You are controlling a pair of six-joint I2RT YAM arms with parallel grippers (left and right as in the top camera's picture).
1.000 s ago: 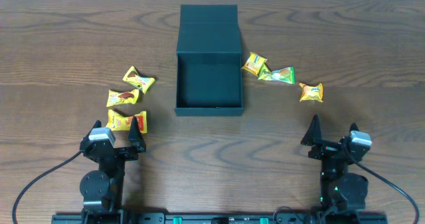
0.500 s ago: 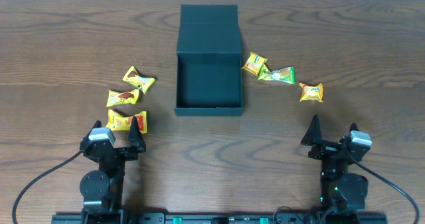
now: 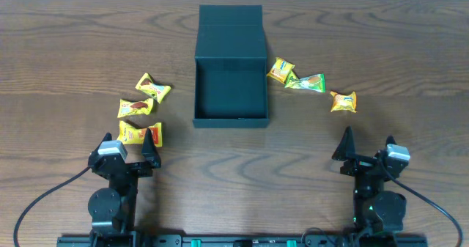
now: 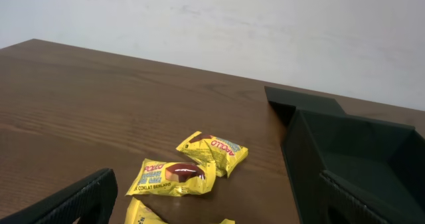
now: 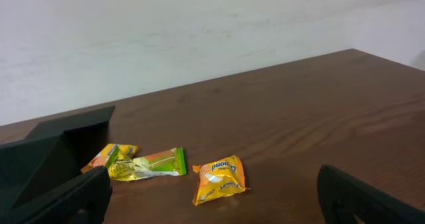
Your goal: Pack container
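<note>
1. The dark teal-green square rigid container [image 3: 231, 93] sits mid-way across the brown wooden worktop [image 3: 73, 42]. Its hinged flap lid [image 3: 231, 16] is folded back on the far side, and its inside looks empty.
2. A left cluster of yellow foil snack packets [image 3: 135, 107] and a right cluster of packets [image 3: 306, 82] flank it.
3. The left gripper [image 3: 130, 150] is released, jaws spread wide and holding nothing. The nearest yellow packet [image 3: 140, 133] lies just ahead, with its long axis across the reach.
4. The right gripper [image 3: 366, 150] is likewise spread and empty. Its closest orange-yellow packet [image 3: 343, 101] lies ahead but farther off, so the left arm seems better placed.

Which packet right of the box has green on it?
The middle packet of three; the packet nearest the container and the outermost packet are plain yellow-orange.
</note>
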